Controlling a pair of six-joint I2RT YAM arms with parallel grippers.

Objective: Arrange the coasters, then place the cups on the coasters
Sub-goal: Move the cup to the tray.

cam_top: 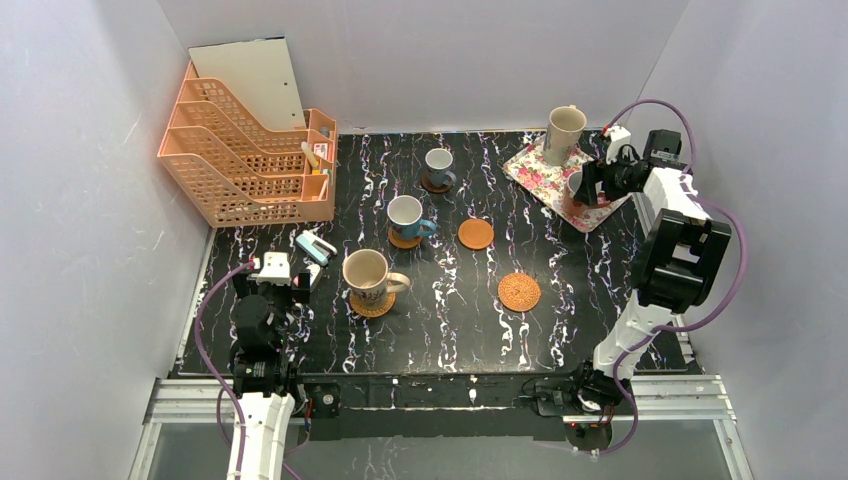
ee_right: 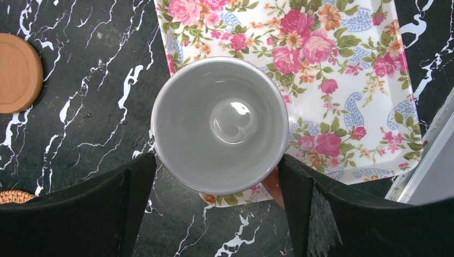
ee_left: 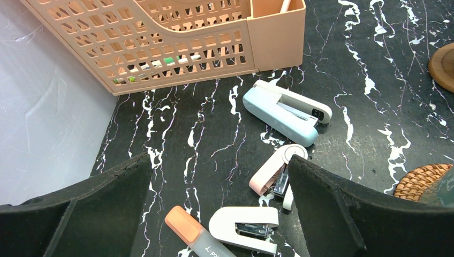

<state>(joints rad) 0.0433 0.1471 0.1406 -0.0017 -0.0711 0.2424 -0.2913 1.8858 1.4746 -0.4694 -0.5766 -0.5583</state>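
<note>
Your right gripper (ee_right: 217, 160) hangs over the small white-lined cup (ee_right: 219, 126) standing at a corner of the floral tray (ee_right: 348, 80). Its jaws are spread wide either side of the rim and grip nothing yet, so centre the cup between the pads and close low on its wall before lifting toward the bare wooden coaster (ee_right: 16, 72). Your left gripper (ee_left: 218, 166) is likewise parted and empty above the staplers (ee_left: 286, 112), and the only print, on the orange marker (ee_left: 195, 238), is cut off and unreadable.
</note>
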